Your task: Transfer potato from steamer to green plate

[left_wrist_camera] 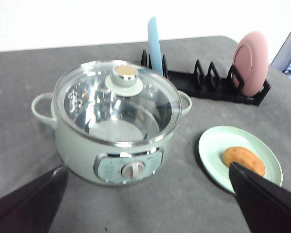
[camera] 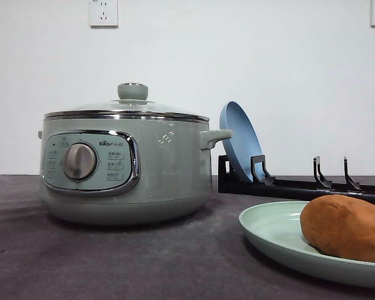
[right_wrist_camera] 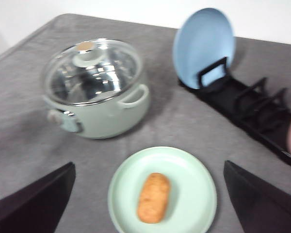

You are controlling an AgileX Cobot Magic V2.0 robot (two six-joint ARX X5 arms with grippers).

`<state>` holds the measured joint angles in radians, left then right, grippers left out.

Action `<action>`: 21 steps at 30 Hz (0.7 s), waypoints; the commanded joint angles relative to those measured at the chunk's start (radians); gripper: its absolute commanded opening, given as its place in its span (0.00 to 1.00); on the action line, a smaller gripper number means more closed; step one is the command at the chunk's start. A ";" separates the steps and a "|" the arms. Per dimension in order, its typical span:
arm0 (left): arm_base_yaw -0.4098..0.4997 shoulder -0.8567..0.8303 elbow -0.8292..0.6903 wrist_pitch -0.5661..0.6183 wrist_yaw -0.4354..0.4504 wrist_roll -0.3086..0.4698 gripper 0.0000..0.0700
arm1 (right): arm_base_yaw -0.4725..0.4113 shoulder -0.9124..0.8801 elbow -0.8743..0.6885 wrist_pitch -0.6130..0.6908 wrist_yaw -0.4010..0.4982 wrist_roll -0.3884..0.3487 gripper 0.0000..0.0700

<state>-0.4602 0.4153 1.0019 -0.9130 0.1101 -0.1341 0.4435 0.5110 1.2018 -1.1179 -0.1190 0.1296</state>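
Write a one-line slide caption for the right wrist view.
Potato lying on the green plate, lidded steamer behind, blue plate standing in the black rack.

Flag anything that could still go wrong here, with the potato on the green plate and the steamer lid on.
1. The potato lies loose on the shallow green plate; a nudge might roll it off the low rim.
2. Both grippers, left and right, hang open above the table; a low sweep might clip the steamer or its glass lid.
3. The blue plate leans in the rack and might tip if bumped.
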 commanded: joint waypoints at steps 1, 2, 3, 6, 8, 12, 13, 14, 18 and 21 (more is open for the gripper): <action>-0.005 0.001 0.012 0.019 0.003 -0.010 0.97 | 0.005 0.003 0.014 0.005 -0.019 0.014 0.88; -0.005 0.002 0.012 0.020 0.003 -0.010 0.97 | 0.005 0.003 0.014 0.005 -0.025 0.018 0.88; -0.005 0.002 0.012 0.019 0.003 -0.010 0.96 | 0.005 0.003 0.014 0.005 -0.035 0.020 0.88; -0.005 0.002 0.012 0.018 0.003 -0.010 0.87 | 0.005 0.003 0.014 0.005 -0.046 0.020 0.88; -0.005 0.002 0.012 0.013 0.003 -0.010 0.72 | 0.005 0.003 0.014 0.005 -0.046 0.020 0.88; -0.005 0.002 0.012 -0.004 0.003 -0.005 0.02 | 0.005 0.003 0.014 -0.009 -0.045 0.034 0.00; -0.005 0.002 0.012 -0.010 0.003 -0.003 0.01 | 0.005 0.003 0.014 -0.010 -0.041 0.031 0.04; -0.005 0.002 0.012 -0.015 0.003 -0.001 0.00 | 0.005 0.003 0.014 -0.011 -0.042 0.030 0.01; -0.005 0.002 0.012 -0.012 0.003 -0.007 0.00 | 0.005 0.003 0.015 -0.013 -0.041 0.030 0.01; -0.005 0.002 0.012 -0.006 0.003 -0.006 0.00 | 0.005 0.003 0.015 -0.012 -0.037 0.030 0.01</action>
<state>-0.4602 0.4156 1.0019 -0.9344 0.1101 -0.1413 0.4438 0.5110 1.2018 -1.1381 -0.1574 0.1501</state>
